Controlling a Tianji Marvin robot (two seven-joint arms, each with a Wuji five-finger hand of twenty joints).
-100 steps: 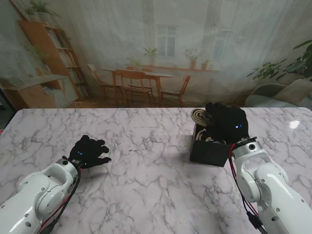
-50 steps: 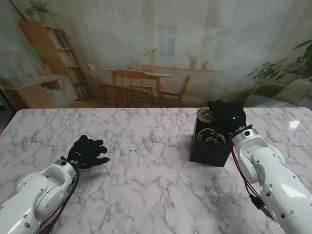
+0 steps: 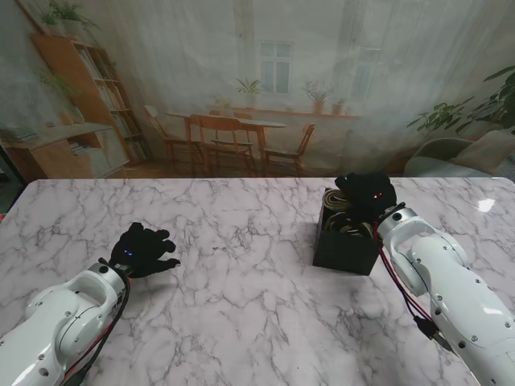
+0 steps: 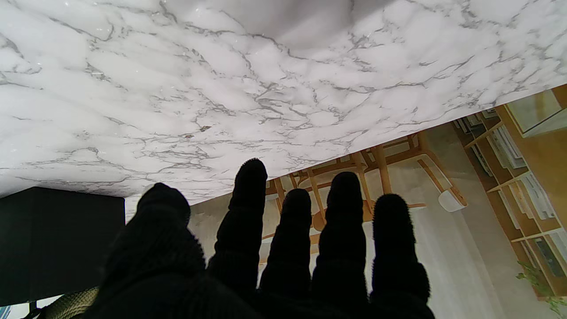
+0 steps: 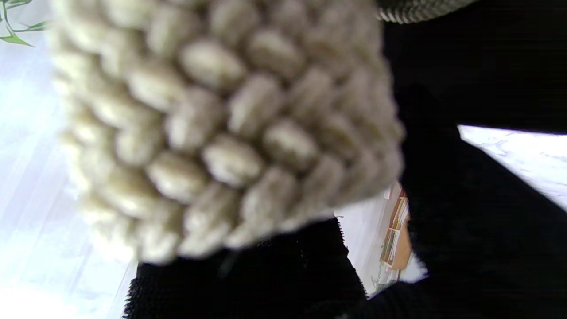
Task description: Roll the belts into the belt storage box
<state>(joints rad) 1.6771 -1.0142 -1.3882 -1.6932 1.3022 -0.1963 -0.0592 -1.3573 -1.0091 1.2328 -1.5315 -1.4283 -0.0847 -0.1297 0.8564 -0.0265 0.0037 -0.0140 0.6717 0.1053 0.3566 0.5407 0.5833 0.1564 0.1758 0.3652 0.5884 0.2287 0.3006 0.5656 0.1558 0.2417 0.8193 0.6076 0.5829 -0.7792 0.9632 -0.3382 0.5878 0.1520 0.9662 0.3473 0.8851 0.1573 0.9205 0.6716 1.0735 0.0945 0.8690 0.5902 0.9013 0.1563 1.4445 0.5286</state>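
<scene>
The black belt storage box [image 3: 344, 248] stands on the marble table [image 3: 241, 305] right of centre. My right hand [image 3: 368, 195], in a black glove, hovers over the box's far side, shut on a rolled cream braided belt [image 3: 333, 202] that sits at the box's far rim. That belt [image 5: 221, 128] fills the right wrist view, blurred, with gloved fingers [image 5: 465, 230] around it. Another coiled belt [image 3: 346, 227] lies inside the box. My left hand [image 3: 143, 250] rests low over the table at the left, fingers [image 4: 248, 212] spread, holding nothing. The box [image 4: 53, 243] shows dark in the left wrist view.
A printed backdrop of a dining room stands along the table's far edge. Bare marble lies between my left hand and the box. Cables run along my right forearm [image 3: 434, 273].
My right hand has moved farther from me and down toward the box's far side, bringing the rolled belt lower into the box. The left hand has barely moved.
</scene>
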